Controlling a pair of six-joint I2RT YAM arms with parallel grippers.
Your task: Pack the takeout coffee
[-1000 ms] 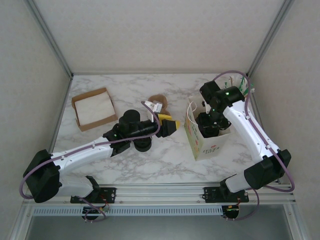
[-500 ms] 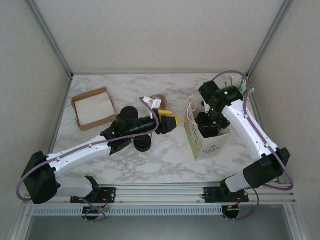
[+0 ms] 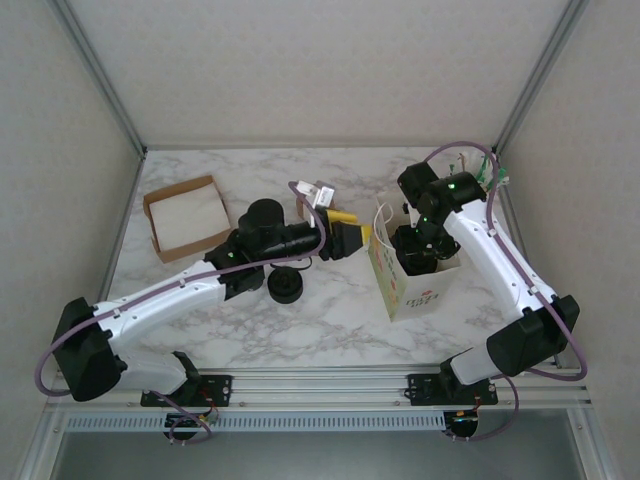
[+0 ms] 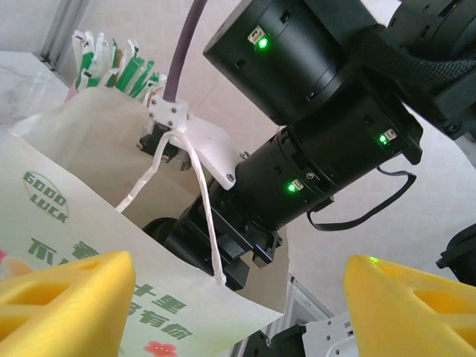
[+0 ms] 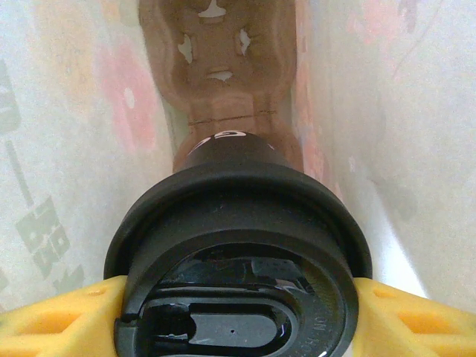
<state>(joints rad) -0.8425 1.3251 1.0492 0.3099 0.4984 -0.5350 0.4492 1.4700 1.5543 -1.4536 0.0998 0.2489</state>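
Coffee (image 5: pixel 236 223) is inside bag (image 3: pixel 400 290), right gripper (image 5: pixel 238 316) clamped on its lid; release and withdrawal remain. Left gripper (image 3: pixel 355 238), jaws apart, hovers at bag's 9 o'clock.

Reaching high and forward from its base, the left arm (image 3: pixel 165 298) holds its wrist level. The left gripper (image 3: pixel 347 238) points sideways toward the right arm (image 3: pixel 492 258), its yellow fingers (image 4: pixel 59 297) spread wide with nothing between them. The right arm rises, bends at the elbow and aims its wrist straight down. The right gripper (image 5: pixel 238 312) clasps the takeout coffee (image 5: pixel 238 223), one finger on either side of its lid.
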